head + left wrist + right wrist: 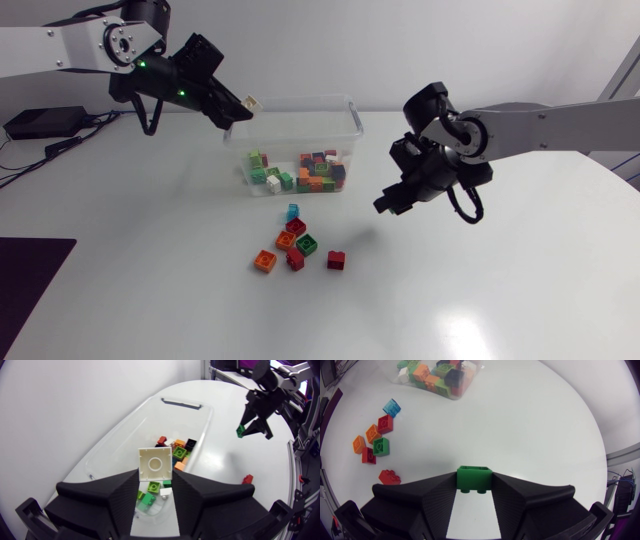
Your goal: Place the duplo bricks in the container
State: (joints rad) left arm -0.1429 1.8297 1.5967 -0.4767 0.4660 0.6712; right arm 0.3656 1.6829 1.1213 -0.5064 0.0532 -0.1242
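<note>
Plastic this hard and smooth should be light, rigid and slightly slippery, best pinched across 2 flat opposite walls. The left claw point(243, 104) is narrowed on a white duplo brick point(155, 463) above the rim of the clear container point(356, 118). Beside it, 7 loose bricks point(305, 243) lie on the table point(480, 300). The right claw point(474, 491) clamps a green duplo brick point(474, 477) above bare table, apart from the container.

Green brick point(474, 479) clamped in right gripper point(474, 491) above table point(535, 435).

Container point(352, 122) open-topped; loose bricks point(296, 243) (clustered) crowd table point(480, 290) just before it.
</note>
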